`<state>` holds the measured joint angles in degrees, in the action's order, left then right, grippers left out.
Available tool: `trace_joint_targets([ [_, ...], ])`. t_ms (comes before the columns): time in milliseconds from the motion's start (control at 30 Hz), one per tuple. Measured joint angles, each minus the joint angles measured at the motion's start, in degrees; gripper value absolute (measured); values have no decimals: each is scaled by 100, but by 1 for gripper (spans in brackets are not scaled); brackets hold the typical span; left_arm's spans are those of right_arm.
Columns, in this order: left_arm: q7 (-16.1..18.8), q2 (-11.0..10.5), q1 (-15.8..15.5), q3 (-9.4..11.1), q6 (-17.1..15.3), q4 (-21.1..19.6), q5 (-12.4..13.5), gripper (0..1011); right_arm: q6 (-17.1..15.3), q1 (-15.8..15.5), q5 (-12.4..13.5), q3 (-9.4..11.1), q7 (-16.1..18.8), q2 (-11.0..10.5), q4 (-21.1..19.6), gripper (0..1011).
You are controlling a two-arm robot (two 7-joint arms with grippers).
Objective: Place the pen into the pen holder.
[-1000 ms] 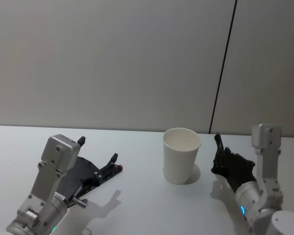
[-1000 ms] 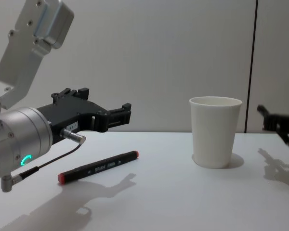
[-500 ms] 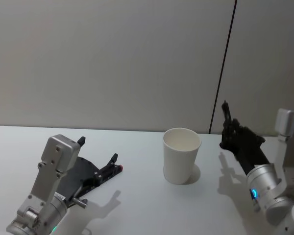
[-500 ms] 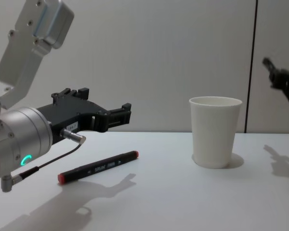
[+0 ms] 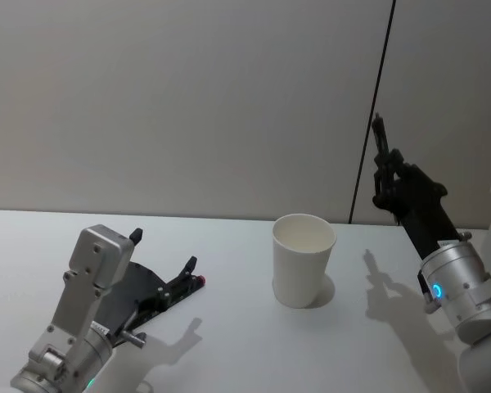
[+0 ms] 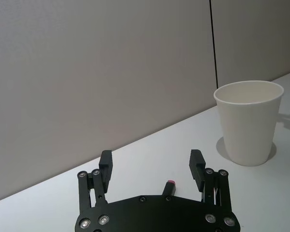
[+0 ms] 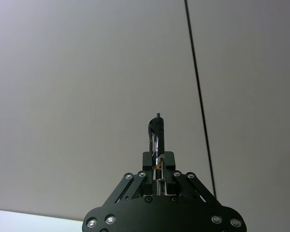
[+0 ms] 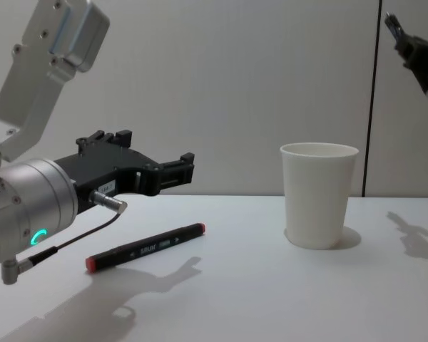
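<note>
Lifted since a second ago: right gripper, up from table height beside the pen holder to the upper right of the head view, and to the top right corner of the chest view. Clamped narrow on a thin dark pen, with the tip poking out past the fingers and pointing up and slightly left in the head view. Higher than the holder's rim and off to its right, well apart from it. Pen holder upright on the white table, right of centre in the chest view. Unmoved: left gripper, at lower left, fingers spread wide and holding nothing, hanging just above a black marker with red ends. Marker flat on the table at a slant, left of centre in the chest view, well apart from the holder. Red end peeking out between the open fingers in the left wrist view.
</note>
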<state>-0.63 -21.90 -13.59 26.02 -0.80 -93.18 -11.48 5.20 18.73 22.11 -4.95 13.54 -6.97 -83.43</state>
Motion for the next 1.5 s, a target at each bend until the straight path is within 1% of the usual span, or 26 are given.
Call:
trace_joint_targets([
  [167,0,1,0,0,0,0,0,1002,140,167,234,-11,392,-48,168,141],
  [267,0,0,0,0,0,0,0,1002,205,302,412,-56,719,-86,323,140],
  [367,0,0,0,0,0,0,0,1002,230,387,492,-101,887,-108,433,141],
  [467,0,0,0,0,0,0,0,1002,265,503,593,-176,1132,-135,588,141],
  [600,0,0,0,0,0,0,0,1002,298,598,637,-255,1295,-158,747,140],
  [767,0,0,0,0,0,0,0,1002,354,711,649,-373,1451,-176,951,141],
  [967,0,0,0,0,0,0,0,1002,424,782,645,-468,1536,-184,1132,141],
  [1167,0,0,0,0,0,0,0,1002,503,834,619,-563,1591,-187,1288,141],
  [1500,0,0,0,0,0,0,0,1002,665,902,489,-760,1634,-180,1596,141],
])
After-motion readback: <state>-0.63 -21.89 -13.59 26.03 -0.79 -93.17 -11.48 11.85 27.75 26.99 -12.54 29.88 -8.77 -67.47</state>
